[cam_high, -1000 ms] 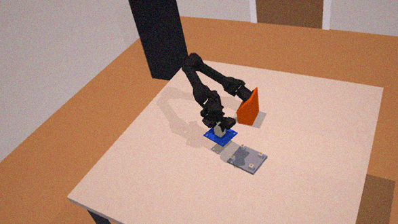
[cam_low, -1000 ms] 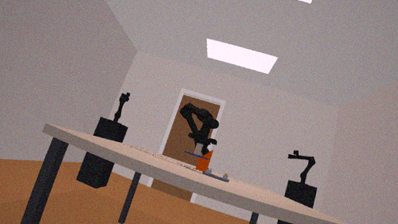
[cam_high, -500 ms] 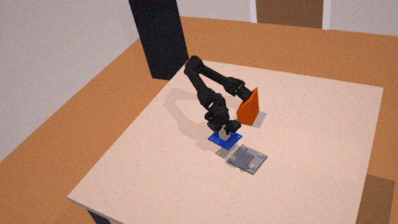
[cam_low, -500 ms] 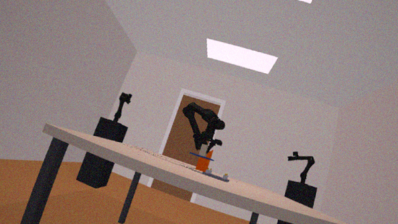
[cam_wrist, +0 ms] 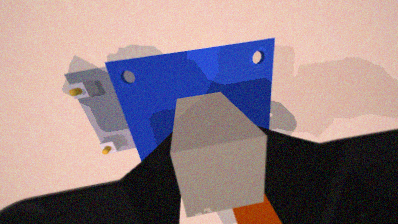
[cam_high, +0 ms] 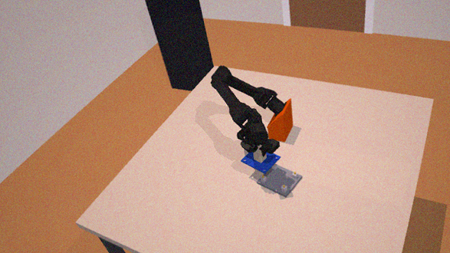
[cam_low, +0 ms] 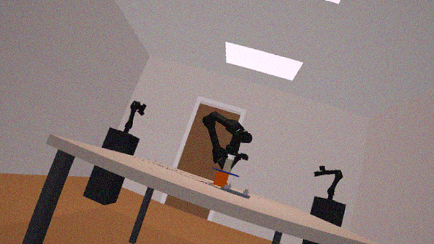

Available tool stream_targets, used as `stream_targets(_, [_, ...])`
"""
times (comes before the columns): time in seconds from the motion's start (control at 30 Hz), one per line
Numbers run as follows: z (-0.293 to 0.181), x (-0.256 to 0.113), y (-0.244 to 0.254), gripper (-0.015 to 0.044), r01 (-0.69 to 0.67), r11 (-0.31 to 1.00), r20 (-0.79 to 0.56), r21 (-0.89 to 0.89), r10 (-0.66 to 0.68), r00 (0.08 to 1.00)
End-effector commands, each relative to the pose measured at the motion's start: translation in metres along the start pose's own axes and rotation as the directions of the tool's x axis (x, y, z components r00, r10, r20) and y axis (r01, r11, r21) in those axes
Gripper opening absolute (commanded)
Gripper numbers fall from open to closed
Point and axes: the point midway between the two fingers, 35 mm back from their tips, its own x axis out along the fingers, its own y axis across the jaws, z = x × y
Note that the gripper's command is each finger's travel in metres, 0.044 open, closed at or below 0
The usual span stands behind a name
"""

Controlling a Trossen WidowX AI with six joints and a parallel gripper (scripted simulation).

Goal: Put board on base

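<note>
The blue board (cam_high: 263,166) (cam_low: 234,175) (cam_wrist: 155,90) hangs roughly level above the table, handle up. My gripper (cam_high: 259,149) (cam_low: 229,160) (cam_wrist: 205,129) is shut on its square grey handle (cam_high: 260,156) (cam_low: 228,166) (cam_wrist: 217,177). The grey base (cam_high: 281,178) (cam_low: 239,193) (cam_wrist: 107,114) lies lower, offset from the board. In the wrist view the board covers much of the base. Two gold pins (cam_wrist: 75,92) (cam_wrist: 106,149) show outside the board's left edge; the others are hidden there. No pin is in a hole.
An orange upright panel (cam_high: 282,122) (cam_low: 220,178) (cam_wrist: 256,212) stands on the table (cam_high: 348,187) (cam_low: 151,172) beside the arm. Black pedestals (cam_high: 181,35) (cam_low: 119,141) (cam_low: 328,211) with other arms stand away from the table.
</note>
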Motion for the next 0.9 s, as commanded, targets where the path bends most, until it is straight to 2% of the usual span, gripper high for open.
stream_targets(0.0, [0.000, 0.000, 0.011, 0.0000, -0.004, 1.000, -0.004, -0.002, 0.004, 1.000])
stream_targets(0.87, [-0.008, 0.007, 0.077, 0.0000, 0.002, 0.999, -0.007, -0.041, -0.002, 1.000])
